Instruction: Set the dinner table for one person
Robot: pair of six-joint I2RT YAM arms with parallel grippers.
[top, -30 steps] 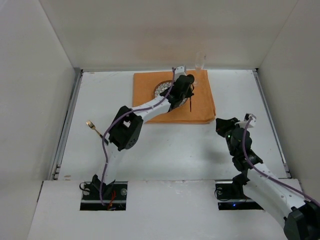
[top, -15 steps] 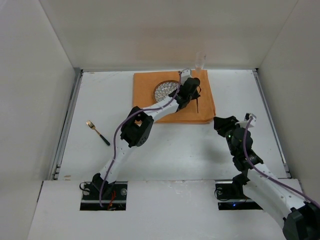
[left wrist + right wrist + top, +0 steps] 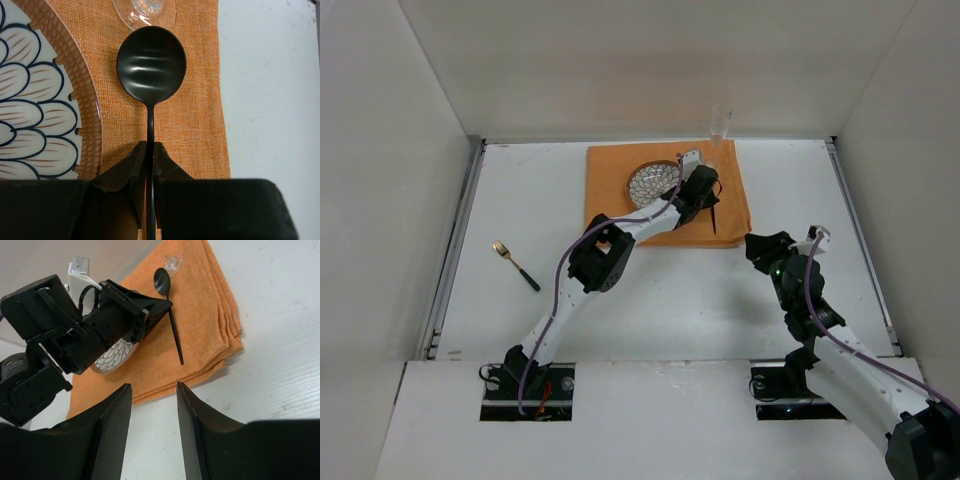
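On the white dinner table [image 3: 650, 290] lies a folded orange cloth [image 3: 610, 190] carrying a patterned plate [image 3: 648, 180] and a clear glass [image 3: 721, 125] at its far right corner. My left gripper [image 3: 150, 145] is shut on the handle of a black spoon [image 3: 151, 60], which rests on the cloth just right of the plate [image 3: 30, 100], bowl toward the glass foot [image 3: 145, 10]. In the right wrist view the spoon [image 3: 170, 315] points down the cloth [image 3: 200, 330]. My right gripper [image 3: 154, 390] stands open and empty over bare table near the cloth's front right corner.
A gold fork with a dark handle [image 3: 514, 264] lies on the table at the left. White walls close in the table on the left, back and right. The left arm [image 3: 605, 250] stretches diagonally across the middle.
My left gripper has lowered the spoon onto the cloth beside the plate. My right gripper has opened and edged slightly left.
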